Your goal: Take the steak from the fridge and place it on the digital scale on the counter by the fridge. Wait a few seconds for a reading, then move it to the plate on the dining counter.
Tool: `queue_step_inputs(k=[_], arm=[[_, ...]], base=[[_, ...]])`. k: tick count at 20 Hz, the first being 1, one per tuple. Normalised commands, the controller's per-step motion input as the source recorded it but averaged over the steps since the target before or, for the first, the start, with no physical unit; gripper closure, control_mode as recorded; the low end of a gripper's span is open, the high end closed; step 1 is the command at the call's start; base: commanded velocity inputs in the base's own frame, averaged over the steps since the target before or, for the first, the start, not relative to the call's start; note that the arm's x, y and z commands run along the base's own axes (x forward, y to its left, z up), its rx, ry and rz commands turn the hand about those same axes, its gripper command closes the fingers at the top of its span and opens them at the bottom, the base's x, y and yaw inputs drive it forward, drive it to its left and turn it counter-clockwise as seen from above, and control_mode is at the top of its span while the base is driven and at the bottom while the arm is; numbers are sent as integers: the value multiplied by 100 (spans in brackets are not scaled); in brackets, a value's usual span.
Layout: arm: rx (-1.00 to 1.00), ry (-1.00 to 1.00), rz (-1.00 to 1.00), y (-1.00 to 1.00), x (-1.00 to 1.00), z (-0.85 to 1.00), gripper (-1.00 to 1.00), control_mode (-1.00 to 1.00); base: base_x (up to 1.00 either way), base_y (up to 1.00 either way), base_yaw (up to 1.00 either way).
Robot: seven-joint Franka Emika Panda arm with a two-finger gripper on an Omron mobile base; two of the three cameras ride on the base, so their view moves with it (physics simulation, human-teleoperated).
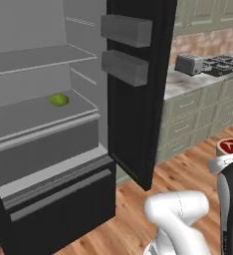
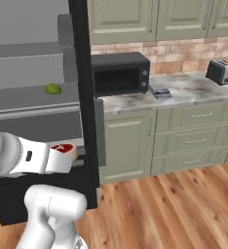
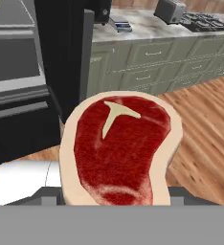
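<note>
We see a grey fridge shelf (image 1: 24, 117) carrying a green round fruit (image 1: 59, 100) near its right end. On the marbled counter (image 2: 194, 95), a black microwave (image 2: 120, 73) sits at the left end, the digital scale (image 2: 160, 92) just beside it, a toaster (image 2: 221, 71) toward the right.

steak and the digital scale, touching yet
Apart. The right base view shows the steak out at the arm's end beside the fridge door, while the digital scale sits on the counter by the microwave.
</note>
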Motion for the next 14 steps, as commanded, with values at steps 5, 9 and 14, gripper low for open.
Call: queue_step_inputs(k=[5,9,14], arm=[[0,0,0,0,0,0,100,100],[0,0,0,0,0,0,100,100],[0,0,0,0,0,0,100,100]], base=[[0,-65,-46],[28,-63,-20],[79,-61,2]])
